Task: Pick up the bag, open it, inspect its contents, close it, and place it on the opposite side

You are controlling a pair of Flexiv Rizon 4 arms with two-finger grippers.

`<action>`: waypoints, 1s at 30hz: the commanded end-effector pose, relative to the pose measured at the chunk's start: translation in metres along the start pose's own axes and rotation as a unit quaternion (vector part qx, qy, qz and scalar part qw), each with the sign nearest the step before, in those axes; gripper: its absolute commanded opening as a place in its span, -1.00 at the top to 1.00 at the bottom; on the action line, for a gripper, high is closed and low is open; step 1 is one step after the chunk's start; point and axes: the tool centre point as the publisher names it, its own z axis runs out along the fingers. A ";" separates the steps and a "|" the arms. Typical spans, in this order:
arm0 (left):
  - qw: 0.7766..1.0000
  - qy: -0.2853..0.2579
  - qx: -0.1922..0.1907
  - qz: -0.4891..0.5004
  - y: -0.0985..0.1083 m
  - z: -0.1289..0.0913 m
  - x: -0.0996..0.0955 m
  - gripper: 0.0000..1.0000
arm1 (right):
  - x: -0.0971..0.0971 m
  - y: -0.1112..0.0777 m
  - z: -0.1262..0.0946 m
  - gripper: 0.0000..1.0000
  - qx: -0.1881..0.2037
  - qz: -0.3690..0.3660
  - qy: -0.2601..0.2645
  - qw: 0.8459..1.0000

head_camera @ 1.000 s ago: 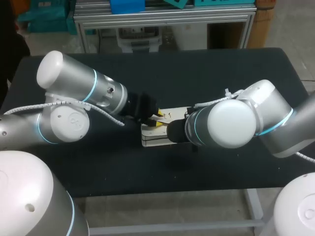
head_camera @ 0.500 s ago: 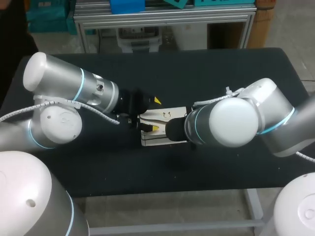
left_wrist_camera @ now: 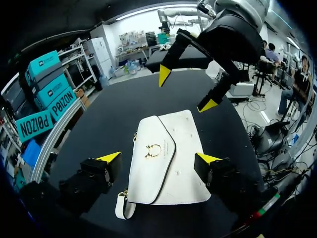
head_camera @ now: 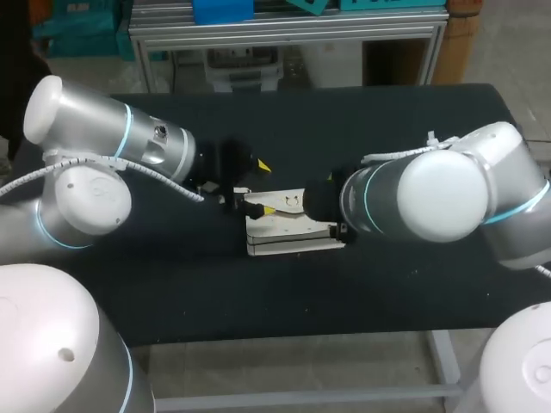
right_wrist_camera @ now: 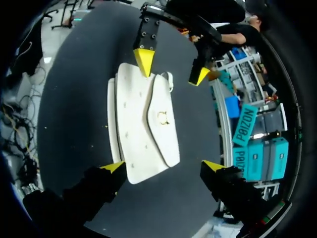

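The bag (head_camera: 288, 231) is lying flat near the middle of the black tabletop (head_camera: 387, 129), and its flap is sitting closed over the front, so nothing inside is showing. It is looking white and smooth, with a dark line running along the flap's angled edge and a small gold ring-shaped clasp (left_wrist_camera: 152, 150) sitting near the flap's point. A short white tab (left_wrist_camera: 124, 208) is hanging off one corner beside a bit of gold hardware. From the head view the side facing the camera is showing stacked layers with dark seams between them. The left pincer (left_wrist_camera: 158, 157) is standing wide open at one end of the bag, its yellow tips spreading to either side of the body; whether either tip is touching the leather cannot be told. The right pincer (right_wrist_camera: 163, 166) is facing it from the opposite end, also wide open, with the bag lying ahead of and between its tips and nothing being gripped. Each wrist view is showing the other arm's open fingers at the bag's far end, one tip of the left pincer sitting over that end's edge.
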 end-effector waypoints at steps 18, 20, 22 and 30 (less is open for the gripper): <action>0.978 0.009 -0.183 -0.100 -0.003 -0.018 0.000 -1.00 | -0.060 0.000 -0.001 -1.00 0.009 -0.037 0.097 0.995; 0.977 0.007 -0.187 -0.101 -0.002 -0.019 -0.001 -1.00 | -0.064 -0.001 0.001 -1.00 0.017 -0.041 0.115 0.992; 0.976 0.004 -0.191 -0.105 -0.001 -0.020 -0.003 -1.00 | -0.067 -0.001 0.001 -1.00 0.026 -0.045 0.125 0.991; 0.972 0.001 -0.196 -0.133 0.008 -0.028 -0.006 -1.00 | -0.074 -0.009 0.004 -1.00 0.022 -0.029 0.175 0.984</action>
